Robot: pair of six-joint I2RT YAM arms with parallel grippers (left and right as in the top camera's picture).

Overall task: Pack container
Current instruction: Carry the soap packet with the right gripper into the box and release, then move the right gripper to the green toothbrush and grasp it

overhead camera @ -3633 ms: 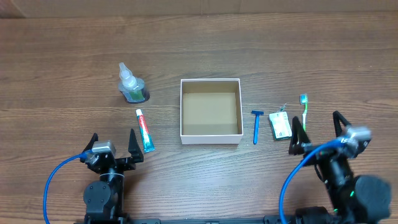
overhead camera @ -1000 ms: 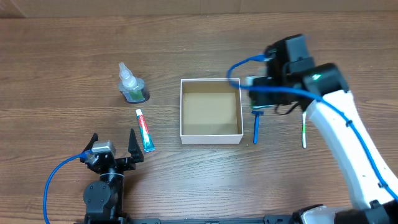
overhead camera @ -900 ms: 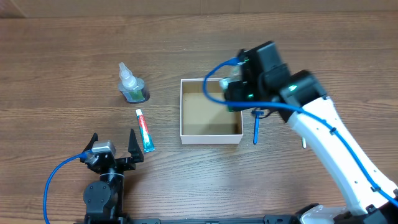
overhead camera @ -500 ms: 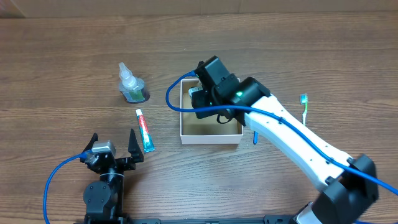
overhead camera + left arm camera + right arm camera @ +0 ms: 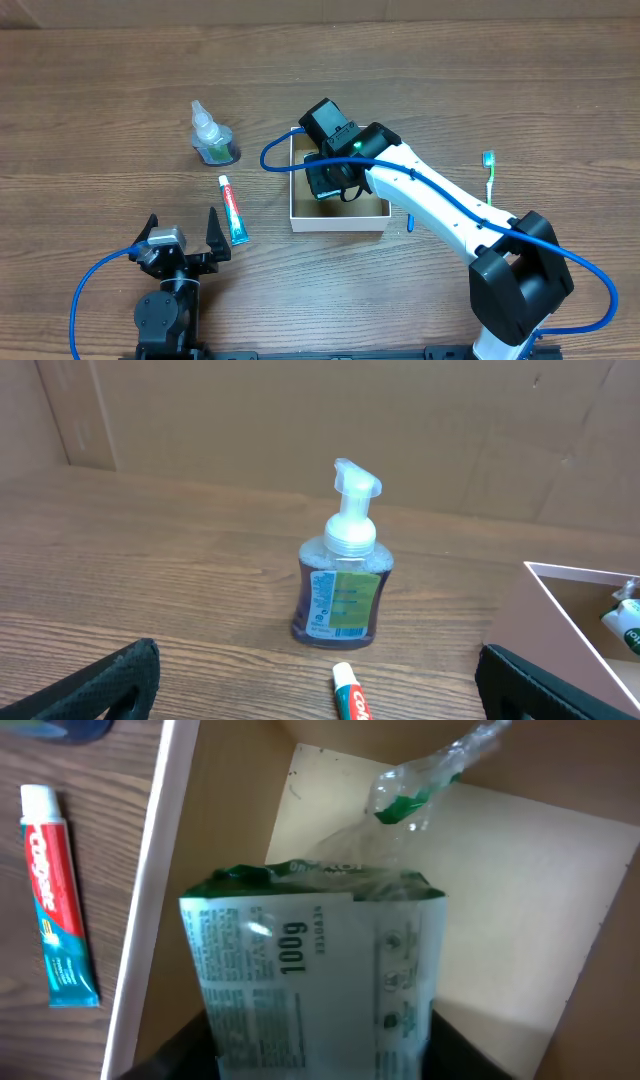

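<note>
The container (image 5: 338,226) is a shallow square box with white walls and a brown inside, at the table's middle. My right gripper (image 5: 328,182) hangs over its left half, opening around a green-and-white plastic packet (image 5: 318,975). In the right wrist view the packet hangs above the box floor (image 5: 510,890), beside the left rim (image 5: 150,890). My left gripper (image 5: 182,236) rests open and empty near the front left edge. A red-and-white toothpaste tube (image 5: 232,210) lies just ahead of it and also shows in the left wrist view (image 5: 350,702).
A clear pump bottle with purple liquid (image 5: 210,136) stands left of the box, also in the left wrist view (image 5: 342,575). A blue razor (image 5: 410,222) is mostly hidden under my right arm. A green toothbrush (image 5: 489,172) lies at the right.
My right arm left its rest place at the front right, took the packet from the table right of the razor, and carried it left over the box. The left arm has not moved.
</note>
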